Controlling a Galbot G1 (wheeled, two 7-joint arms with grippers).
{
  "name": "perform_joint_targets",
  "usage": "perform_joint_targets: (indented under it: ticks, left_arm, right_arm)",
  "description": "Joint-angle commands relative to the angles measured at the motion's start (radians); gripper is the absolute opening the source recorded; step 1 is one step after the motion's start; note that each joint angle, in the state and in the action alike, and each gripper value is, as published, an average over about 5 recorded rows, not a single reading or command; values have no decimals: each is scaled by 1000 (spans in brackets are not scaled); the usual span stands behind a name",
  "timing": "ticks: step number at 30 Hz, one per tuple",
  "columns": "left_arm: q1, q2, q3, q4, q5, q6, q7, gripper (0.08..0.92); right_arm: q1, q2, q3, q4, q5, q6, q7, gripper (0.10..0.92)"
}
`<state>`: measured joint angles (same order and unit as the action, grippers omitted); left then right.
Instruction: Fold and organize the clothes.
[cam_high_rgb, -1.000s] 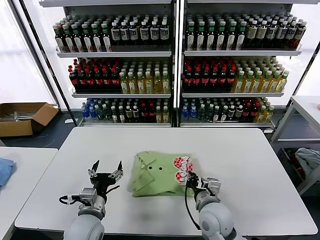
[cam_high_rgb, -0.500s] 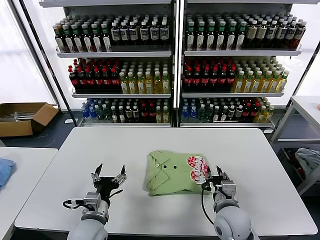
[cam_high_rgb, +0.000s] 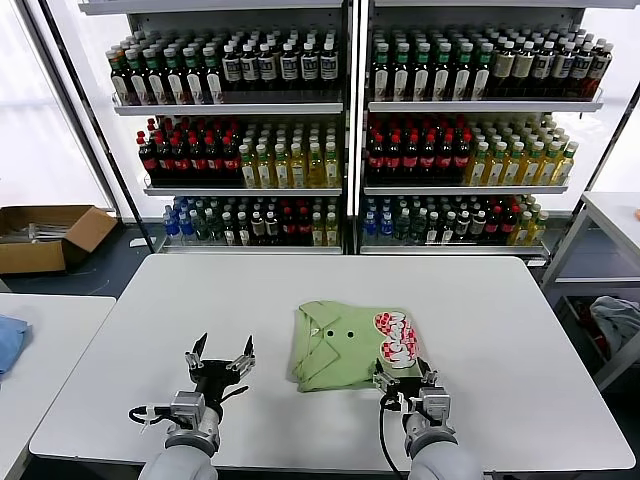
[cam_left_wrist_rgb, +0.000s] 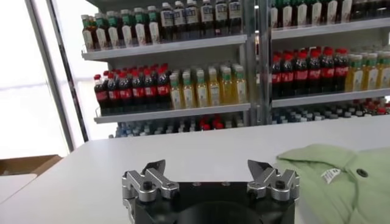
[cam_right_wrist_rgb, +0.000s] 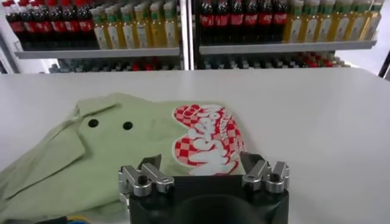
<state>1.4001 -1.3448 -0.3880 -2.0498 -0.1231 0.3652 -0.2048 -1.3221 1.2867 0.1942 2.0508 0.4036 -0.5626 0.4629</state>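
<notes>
High head view, low wrist views

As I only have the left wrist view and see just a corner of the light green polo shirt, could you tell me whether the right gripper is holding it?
Observer: No. The right gripper is open at the near edge of the light green polo shirt, with nothing between its fingers.
Operator: Thank you. My left gripper is open above the white table. How does the shirt lie?
Observer: As a compact folded bundle near the middle of the table, collar toward the robot's left.
Operator: And its print?
Observer: The red-and-white checkered print faces up, at the end nearest the right gripper.
</notes>
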Motion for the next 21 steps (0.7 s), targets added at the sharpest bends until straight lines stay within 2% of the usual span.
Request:
perform_joint_targets:
  ticks: [1, 8, 13, 15, 20, 21]
  left_arm:
    - [4, -2, 6, 6, 6, -1, 3, 823]
    - [3, 0, 6, 7, 5, 0, 6, 823]
    - [9, -1, 2, 3, 5, -11, 8, 823]
    - [10, -3, -2, -9, 2, -26, 8, 823]
    - [23, -22, -18, -41, -10, -118, 16, 823]
    - [27, -25, -19, -45, -8, -134, 19, 823]
  right_arm:
    - [-27, 19, -28, -12, 54, -13, 13, 819]
    - [-46, 18, -15, -22, 61, -7, 16, 823]
    - [-42, 6, 18, 54, 12, 18, -12, 823]
    - [-31, -7, 33, 92, -89, 46, -34, 823]
    - [-47, -79, 113, 158, -522, 161, -84, 823]
    - [-63, -94, 141, 164, -549, 170, -87, 823]
